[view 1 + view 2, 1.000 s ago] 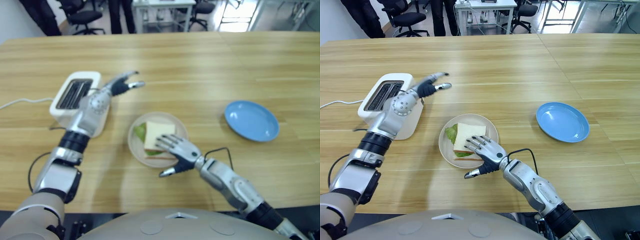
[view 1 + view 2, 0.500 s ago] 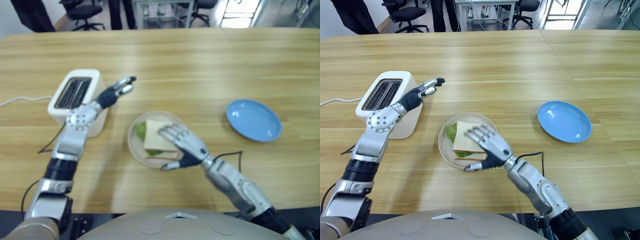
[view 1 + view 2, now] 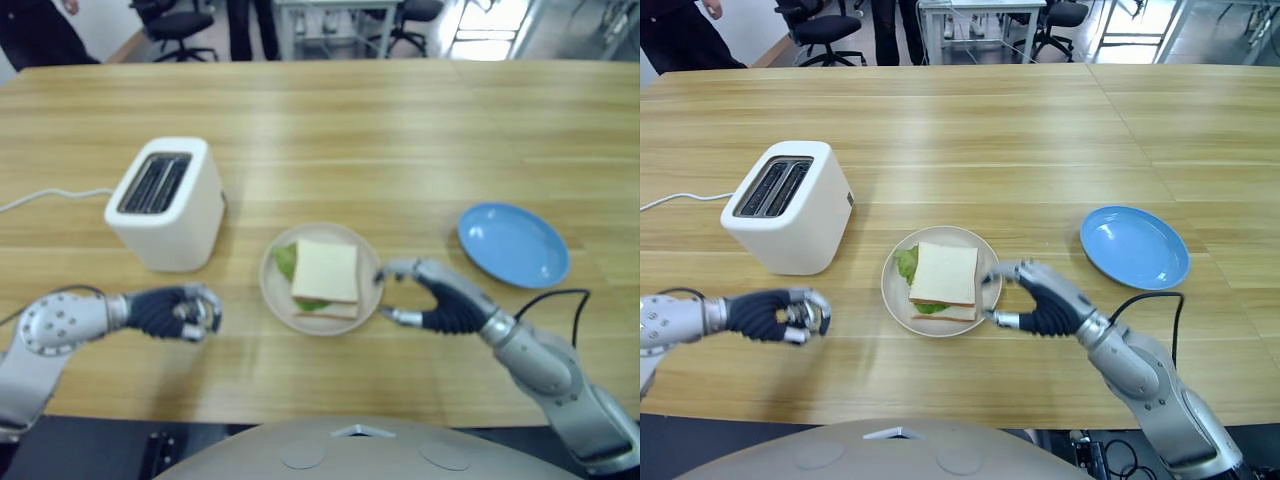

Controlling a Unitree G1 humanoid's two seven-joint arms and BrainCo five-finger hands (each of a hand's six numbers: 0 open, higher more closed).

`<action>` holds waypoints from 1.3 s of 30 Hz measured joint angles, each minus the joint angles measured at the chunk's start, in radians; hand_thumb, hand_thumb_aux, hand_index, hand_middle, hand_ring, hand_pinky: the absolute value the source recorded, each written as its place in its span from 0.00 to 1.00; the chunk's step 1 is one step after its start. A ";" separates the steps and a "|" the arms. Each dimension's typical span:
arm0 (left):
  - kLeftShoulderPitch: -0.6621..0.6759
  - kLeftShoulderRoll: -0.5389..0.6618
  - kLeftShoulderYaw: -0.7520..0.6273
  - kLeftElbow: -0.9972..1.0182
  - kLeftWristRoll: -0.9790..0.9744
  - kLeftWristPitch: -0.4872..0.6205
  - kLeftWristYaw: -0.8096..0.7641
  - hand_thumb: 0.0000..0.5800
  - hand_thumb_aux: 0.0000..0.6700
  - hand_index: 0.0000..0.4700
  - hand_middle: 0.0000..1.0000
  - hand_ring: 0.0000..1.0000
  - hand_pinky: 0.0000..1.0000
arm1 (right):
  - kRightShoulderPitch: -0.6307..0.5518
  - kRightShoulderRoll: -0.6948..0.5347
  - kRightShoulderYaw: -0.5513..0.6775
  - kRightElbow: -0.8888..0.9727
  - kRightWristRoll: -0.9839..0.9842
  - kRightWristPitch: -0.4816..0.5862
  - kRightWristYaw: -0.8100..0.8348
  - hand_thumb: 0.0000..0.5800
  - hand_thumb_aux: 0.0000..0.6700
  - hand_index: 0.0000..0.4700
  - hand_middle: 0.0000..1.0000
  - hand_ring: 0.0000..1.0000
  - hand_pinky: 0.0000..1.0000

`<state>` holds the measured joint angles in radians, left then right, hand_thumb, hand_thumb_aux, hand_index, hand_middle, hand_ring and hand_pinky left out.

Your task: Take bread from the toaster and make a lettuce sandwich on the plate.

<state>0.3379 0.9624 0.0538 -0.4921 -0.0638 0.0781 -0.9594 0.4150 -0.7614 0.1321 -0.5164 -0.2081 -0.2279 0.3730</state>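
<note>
Moved since a second ago: left hand (image 3: 780, 315) drawn back from beside the toaster to the near left of the table; right hand (image 3: 1040, 305) lifted off the sandwich and shifted to the plate's right rim.

Table (image 3: 970, 140): pale wood planks, smooth, with lengthwise grain.

Toaster (image 3: 790, 205): white, boxy with rounded corners, two dark slots on top, standing at the left. It has a small dark marking on its right side, too small to read. A white cord (image 3: 680, 200) trails off to the left.

Plate (image 3: 890, 290): round, cream, matt, at centre near.

Sandwich (image 3: 945, 275): square pale bread slices stacked on the plate, with ruffled green lettuce (image 3: 906, 264) showing at the left and near edges.

Blue plate (image 3: 1135, 248): round, glossy, shallow, to the right and well apart.

Left hand: silver wrist, silver fingers curled into a fist, holding nothing, low over the table.

Right hand: silver fingers and thumb bent in a C facing the plate's right rim, nothing held. It is not touching the rim. A black cable (image 3: 1150, 300) loops behind the wrist.
</note>
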 measured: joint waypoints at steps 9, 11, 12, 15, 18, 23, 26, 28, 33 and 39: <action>-0.257 -0.157 -0.314 0.152 0.240 0.082 0.064 1.00 1.00 0.98 1.00 1.00 1.00 | -0.036 0.036 0.147 0.116 -0.057 0.081 0.148 1.00 1.00 0.98 1.00 1.00 1.00; -0.307 -0.198 -0.358 0.199 0.272 0.088 0.077 1.00 1.00 0.98 1.00 1.00 1.00 | -0.077 0.058 0.163 0.158 -0.089 0.087 0.148 1.00 1.00 0.98 1.00 1.00 1.00; -0.325 -0.213 -0.381 0.223 0.289 0.088 0.081 1.00 1.00 0.98 1.00 1.00 1.00 | -0.097 0.070 0.178 0.182 -0.105 0.087 0.147 1.00 1.00 0.98 1.00 1.00 1.00; -0.378 -0.252 -0.442 0.326 0.338 0.087 0.088 1.00 1.00 0.98 1.00 1.00 1.00 | -0.169 0.134 0.243 0.291 -0.175 0.084 0.135 1.00 1.00 0.98 1.00 1.00 1.00; -0.448 -0.277 -0.467 0.446 0.373 0.085 0.100 1.00 1.00 0.98 1.00 1.00 1.00 | -0.280 0.209 0.287 0.415 -0.245 0.057 0.078 1.00 1.00 0.98 1.00 1.00 1.00; -0.518 -0.320 -0.483 0.551 0.394 0.061 0.124 1.00 1.00 0.98 1.00 1.00 1.00 | -0.437 0.290 0.310 0.617 -0.323 0.004 -0.036 1.00 1.00 0.98 1.00 1.00 1.00; -0.557 -0.357 -0.486 0.613 0.413 0.041 0.162 1.00 1.00 0.98 1.00 1.00 1.00 | -0.521 0.316 0.307 0.745 -0.359 -0.032 -0.118 1.00 1.00 0.98 1.00 1.00 1.00; -0.587 -0.392 -0.486 0.651 0.414 0.023 0.199 0.92 0.73 0.71 1.00 1.00 1.00 | -0.557 0.332 0.306 0.800 -0.370 -0.046 -0.160 1.00 1.00 0.98 1.00 1.00 1.00; -0.763 -0.525 -0.480 0.900 0.457 -0.048 0.416 0.00 0.00 0.00 1.00 1.00 1.00 | -0.671 0.368 0.303 0.983 -0.413 -0.087 -0.309 1.00 1.00 0.98 1.00 1.00 1.00; -0.866 -0.590 -0.460 1.106 0.492 -0.104 0.617 0.00 0.00 0.00 0.00 0.00 0.00 | -0.702 0.371 0.274 1.016 -0.423 -0.145 -0.450 0.57 0.35 0.34 0.00 0.00 0.00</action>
<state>-0.5281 0.3729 -0.4059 0.6139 0.4287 -0.0255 -0.3423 -0.2865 -0.3901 0.4063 0.4992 -0.6306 -0.3727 -0.0769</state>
